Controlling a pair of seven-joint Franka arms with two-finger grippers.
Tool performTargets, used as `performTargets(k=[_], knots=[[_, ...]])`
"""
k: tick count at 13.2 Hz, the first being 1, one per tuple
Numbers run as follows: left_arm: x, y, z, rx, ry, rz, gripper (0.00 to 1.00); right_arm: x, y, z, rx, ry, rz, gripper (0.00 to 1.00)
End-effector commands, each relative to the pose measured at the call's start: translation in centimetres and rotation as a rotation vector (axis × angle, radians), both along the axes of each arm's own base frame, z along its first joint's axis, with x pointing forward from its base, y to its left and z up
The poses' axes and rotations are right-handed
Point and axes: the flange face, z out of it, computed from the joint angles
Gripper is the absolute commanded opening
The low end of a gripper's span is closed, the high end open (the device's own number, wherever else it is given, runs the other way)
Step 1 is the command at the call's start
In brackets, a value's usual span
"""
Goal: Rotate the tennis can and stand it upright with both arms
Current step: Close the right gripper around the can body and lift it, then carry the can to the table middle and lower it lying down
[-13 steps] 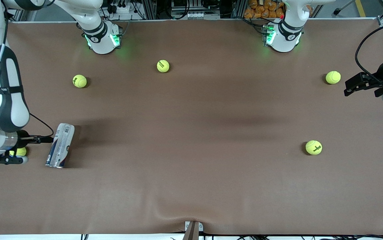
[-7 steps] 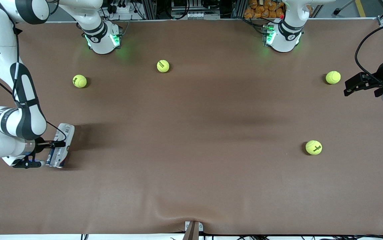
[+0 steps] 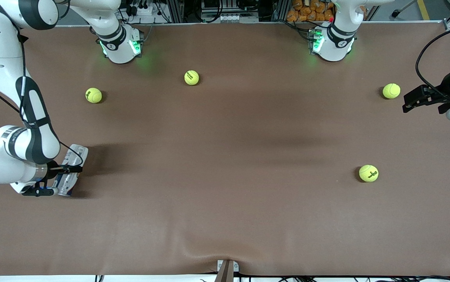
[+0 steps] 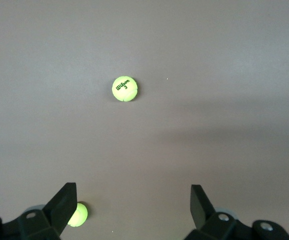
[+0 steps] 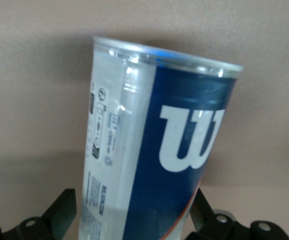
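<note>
The tennis can (image 3: 77,154) lies on its side on the brown table, at the right arm's end. Its clear wall, dark-blue label with a white W and silver rim fill the right wrist view (image 5: 149,145). My right gripper (image 3: 69,180) is down over the can's middle, open, with one black finger on either side of the tube (image 5: 132,210); I see no squeeze on it. My left gripper (image 3: 407,102) hangs open and holds nothing over the left arm's end of the table (image 4: 133,200), where it waits.
Yellow-green tennis balls lie loose: two (image 3: 93,95) (image 3: 191,77) near the bases, one (image 3: 391,91) beside the left gripper, one (image 3: 368,173) nearer the camera. The left wrist view shows one ball (image 4: 125,89) ahead and another (image 4: 77,214) by a finger.
My right arm has swung in from beside the can, so its open fingers now straddle it. The ball next to that arm is now hidden. The left gripper barely shifted.
</note>
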Motion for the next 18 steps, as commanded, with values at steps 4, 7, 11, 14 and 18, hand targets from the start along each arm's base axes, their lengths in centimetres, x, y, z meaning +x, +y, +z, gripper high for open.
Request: performTargets(k=[4,7,11,14,18], knots=[[0.0,0.0,0.1,-0.006,0.006,-0.005,1.0,0.0,0.8,0.0,0.032,-0.013,0.097,0.81],[0.0,0.0,0.1,-0.006,0.008,-0.003,1.0,0.1,1.4,0.5,0.05,-0.017,0.18,0.77],[0.0,0.1,0.1,-0.006,0.009,-0.003,1.0,1.6,8.2,2.8,0.075,0.005,0.335,0.77],[0.0,0.0,0.1,-0.007,0.01,-0.003,1.0,2.5,18.2,7.0,0.087,-0.048,0.538,0.78],[0.0,0.0,0.0,-0.006,0.011,-0.003,1.0,0.7,34.8,10.5,0.108,-0.13,0.908,0.82]])
